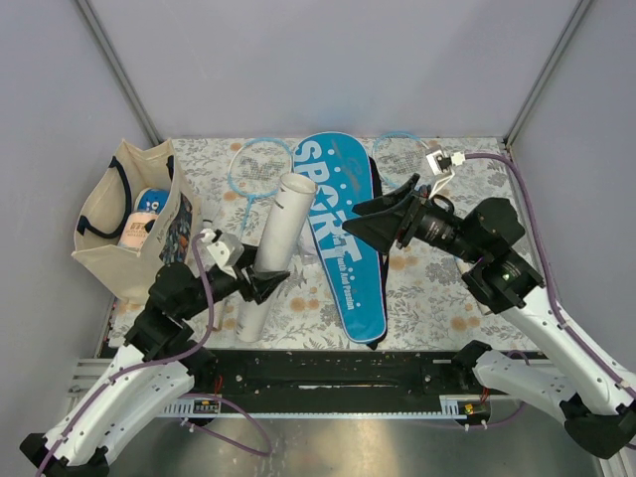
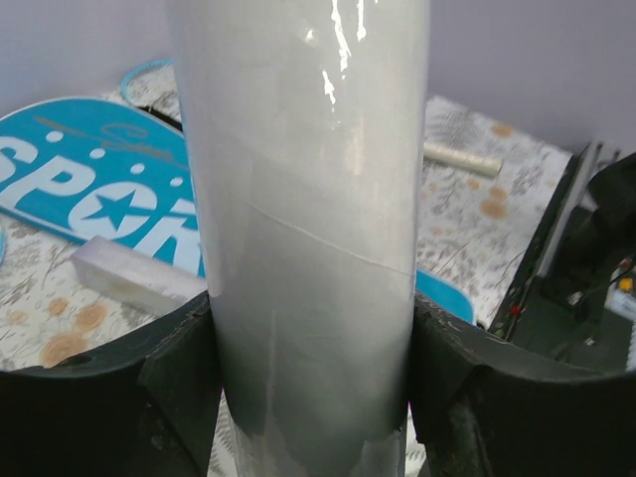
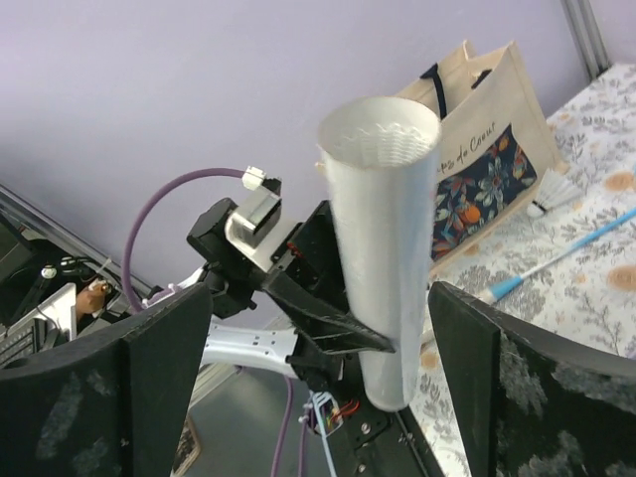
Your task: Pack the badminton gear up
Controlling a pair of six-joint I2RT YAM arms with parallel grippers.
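My left gripper [image 1: 266,283] is shut on the long white tube [image 1: 280,234], holding it tilted above the table with its open end up. In the left wrist view the tube [image 2: 308,199] fills the gap between both fingers [image 2: 169,383]. My right gripper [image 1: 350,217] hovers open over the blue "SPORT" cover [image 1: 343,238], just right of the tube. Its wrist view shows the tube [image 3: 383,248] ahead, between the spread fingers [image 3: 159,378] but not touched. Two light-blue rackets [image 1: 260,169] lie at the back. A shuttlecock [image 3: 552,194] rests on the cloth.
A beige tote bag [image 1: 124,224] with things inside stands at the left edge of the floral tablecloth [image 1: 437,288]. A white racket handle [image 2: 462,157] lies on the cloth. The black rail [image 1: 328,373] runs along the near edge.
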